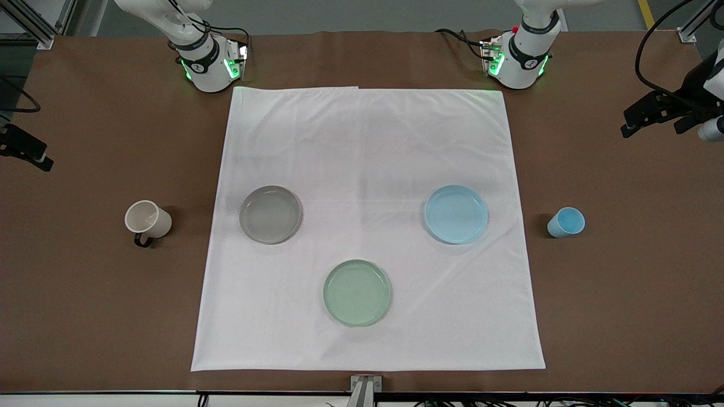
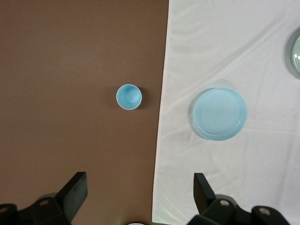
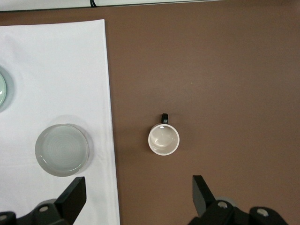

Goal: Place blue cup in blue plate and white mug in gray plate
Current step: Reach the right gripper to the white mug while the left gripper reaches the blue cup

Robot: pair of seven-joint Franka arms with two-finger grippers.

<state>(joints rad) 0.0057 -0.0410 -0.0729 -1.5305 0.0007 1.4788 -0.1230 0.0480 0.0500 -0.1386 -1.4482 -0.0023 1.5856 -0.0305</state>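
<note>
The blue cup [image 1: 565, 222] stands upright on the brown table at the left arm's end, off the cloth, beside the blue plate [image 1: 456, 214]. The white mug [image 1: 148, 220] stands upright at the right arm's end, beside the gray plate [image 1: 270, 215]. Both plates are empty. My left gripper [image 2: 139, 187] is open and empty, high over the table, with the cup [image 2: 129, 96] and blue plate [image 2: 219, 114] below it. My right gripper [image 3: 139, 187] is open and empty, high over the table, with the mug [image 3: 163, 139] and gray plate [image 3: 62, 150] below it.
A pale green plate [image 1: 357, 292] lies on the white cloth [image 1: 367, 141], nearer the front camera than the other two plates. The arms' bases [image 1: 206, 65] [image 1: 520, 59] stand at the cloth's back corners. Black gripper parts show at the view's edges [image 1: 656, 113] [image 1: 25, 148].
</note>
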